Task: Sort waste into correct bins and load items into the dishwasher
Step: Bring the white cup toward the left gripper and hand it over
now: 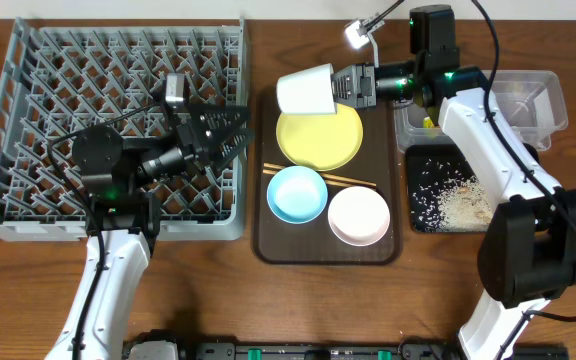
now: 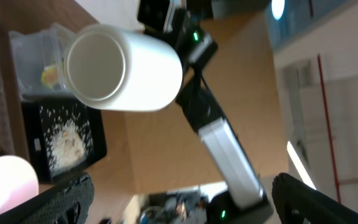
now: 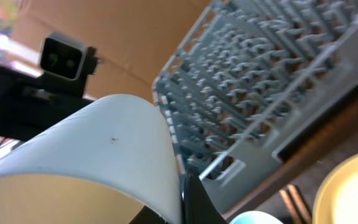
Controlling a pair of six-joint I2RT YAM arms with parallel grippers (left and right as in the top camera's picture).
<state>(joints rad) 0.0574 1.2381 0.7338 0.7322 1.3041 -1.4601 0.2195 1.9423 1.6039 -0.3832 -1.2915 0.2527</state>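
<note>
Over brown tray (image 1: 313, 245), smooth white cup (image 1: 306, 90)

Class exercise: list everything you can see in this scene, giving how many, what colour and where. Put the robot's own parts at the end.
table: one, brown wood, under everything
dish rack: one, grey, left side
serving tray: one, dark brown, centre
plate: one, yellow, far end of the serving tray
blue bowl: one, light blue, near left of the serving tray
white bowl: one, white, near right of the serving tray
chopsticks: two, wooden, between the plate and the bowls
cup: one, white, on its side above the plate's far edge
tub: one, clear, far right
wrapper: one, yellow-green, in the tub
black tray: one, black, in front of the tub
rice scraps: many, white-beige, in the black tray
left hand: open, over the dish rack
right hand: shut on the cup
</note>
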